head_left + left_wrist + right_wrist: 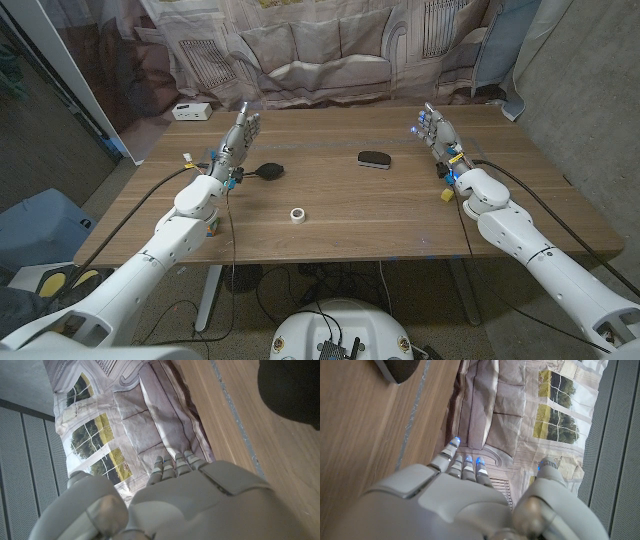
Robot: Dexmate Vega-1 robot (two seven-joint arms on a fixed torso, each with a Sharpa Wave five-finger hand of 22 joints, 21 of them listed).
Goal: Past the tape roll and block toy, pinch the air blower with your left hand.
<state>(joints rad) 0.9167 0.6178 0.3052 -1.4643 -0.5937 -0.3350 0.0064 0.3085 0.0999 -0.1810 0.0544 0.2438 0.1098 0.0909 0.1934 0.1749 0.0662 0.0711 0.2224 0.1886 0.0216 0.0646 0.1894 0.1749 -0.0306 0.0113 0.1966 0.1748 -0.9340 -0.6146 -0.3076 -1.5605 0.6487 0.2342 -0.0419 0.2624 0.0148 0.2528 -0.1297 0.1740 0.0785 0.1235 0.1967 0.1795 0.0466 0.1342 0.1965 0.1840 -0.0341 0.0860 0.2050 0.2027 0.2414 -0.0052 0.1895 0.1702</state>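
Note:
The black air blower (268,170) lies on the wooden table (350,230) left of centre, its bulb also dark in the left wrist view (292,387). My left hand (238,140) stands just to the blower's left and slightly behind it, fingers straight and apart, holding nothing; its palm (175,500) shows in its wrist view. A white tape roll (298,214) sits nearer the front, at mid-table. A small coloured block toy (213,227) peeks out beside my left forearm. My right hand (438,135) is raised at the far right, fingers apart and empty.
A black oval object (374,159) lies at mid-table behind the tape roll, also seen in the right wrist view (400,370). A white box (190,111) sits at the far left corner. A yellow block (446,195) lies by my right wrist. A printed curtain (330,45) hangs behind the table.

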